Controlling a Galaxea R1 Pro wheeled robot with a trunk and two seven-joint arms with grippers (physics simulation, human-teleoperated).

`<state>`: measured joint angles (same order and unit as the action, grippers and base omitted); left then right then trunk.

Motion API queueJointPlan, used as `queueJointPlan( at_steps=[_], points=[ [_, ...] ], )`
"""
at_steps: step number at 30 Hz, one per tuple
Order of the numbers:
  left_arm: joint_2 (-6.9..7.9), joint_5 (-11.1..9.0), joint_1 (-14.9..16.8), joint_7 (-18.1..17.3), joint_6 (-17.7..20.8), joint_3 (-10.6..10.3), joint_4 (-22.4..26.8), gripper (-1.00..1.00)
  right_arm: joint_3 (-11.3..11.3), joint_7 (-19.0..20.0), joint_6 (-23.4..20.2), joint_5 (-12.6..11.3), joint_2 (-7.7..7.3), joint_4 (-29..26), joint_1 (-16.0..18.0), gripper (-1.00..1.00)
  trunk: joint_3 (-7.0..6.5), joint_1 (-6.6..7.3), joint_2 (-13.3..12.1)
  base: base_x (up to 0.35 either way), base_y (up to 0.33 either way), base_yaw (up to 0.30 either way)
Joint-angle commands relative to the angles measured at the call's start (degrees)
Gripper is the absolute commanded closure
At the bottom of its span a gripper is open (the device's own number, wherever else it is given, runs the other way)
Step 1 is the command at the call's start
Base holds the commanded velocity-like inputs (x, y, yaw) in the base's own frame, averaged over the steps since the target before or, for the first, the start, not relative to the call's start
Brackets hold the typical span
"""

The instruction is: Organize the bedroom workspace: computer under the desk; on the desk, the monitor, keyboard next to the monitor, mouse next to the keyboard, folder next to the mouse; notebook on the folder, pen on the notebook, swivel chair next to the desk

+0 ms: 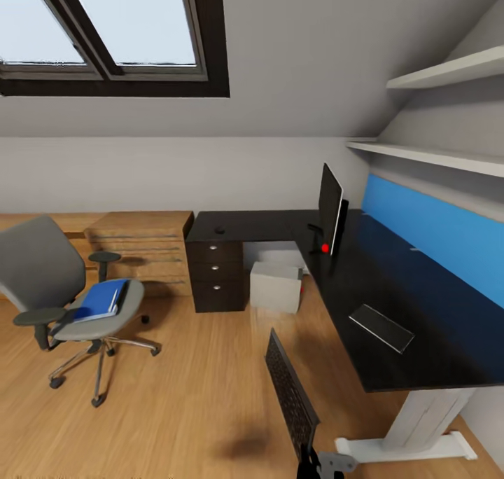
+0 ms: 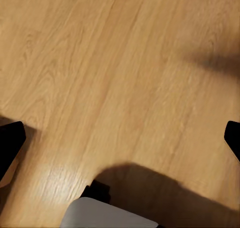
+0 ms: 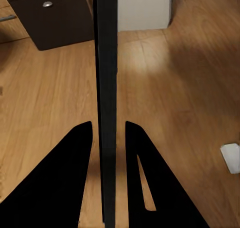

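Head view: the right end effector (image 3: 109, 138) is gripping the keyboard (image 1: 290, 393) edge-up; the folder (image 1: 98, 300) is lying on the swivel chair (image 1: 49, 283); the left end effector (image 2: 120, 138) is gaping wide, empty.

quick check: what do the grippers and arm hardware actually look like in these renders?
The right gripper has two flat, matte black triangular fingers; one has a narrow slot cut through it. In the head view its mount is a grey bracket on a black wrist. The left gripper shows black fingertips. No cables or markings visible.
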<state>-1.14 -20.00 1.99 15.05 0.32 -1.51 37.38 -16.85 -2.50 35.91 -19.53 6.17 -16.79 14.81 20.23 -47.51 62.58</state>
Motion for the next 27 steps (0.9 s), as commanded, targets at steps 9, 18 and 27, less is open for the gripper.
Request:
queueJointPlan(
  at_steps=[9, 18, 27],
  points=[
    [0.09, -0.4, 0.0, 0.2, 0.0, -0.2, 0.0, -1.0, -0.2, -0.1, 0.3, -0.4, -0.19, 0.0, 0.0, 1.0, 0.06, -0.01, 0.0, 0.209, 0.122, 0.051],
    [0.09, -0.4, 0.0, 0.2, 0.0, -0.2, -0.1, -1.0, -0.2, -0.1, 0.3, -0.3, -0.2, 0.0, 0.0, 1.0, 0.06, -0.01, 0.0, 0.289, 0.206, 0.0],
    [0.09, -0.3, 0.0, 0.2, 0.0, -0.2, -1.1, -1.0, -0.1, -0.2, 0.3, -0.4, -0.31, 0.0, 0.0, 1.0, 0.06, -0.01, 0.0, 0.292, 0.198, 0.0]
  ],
)
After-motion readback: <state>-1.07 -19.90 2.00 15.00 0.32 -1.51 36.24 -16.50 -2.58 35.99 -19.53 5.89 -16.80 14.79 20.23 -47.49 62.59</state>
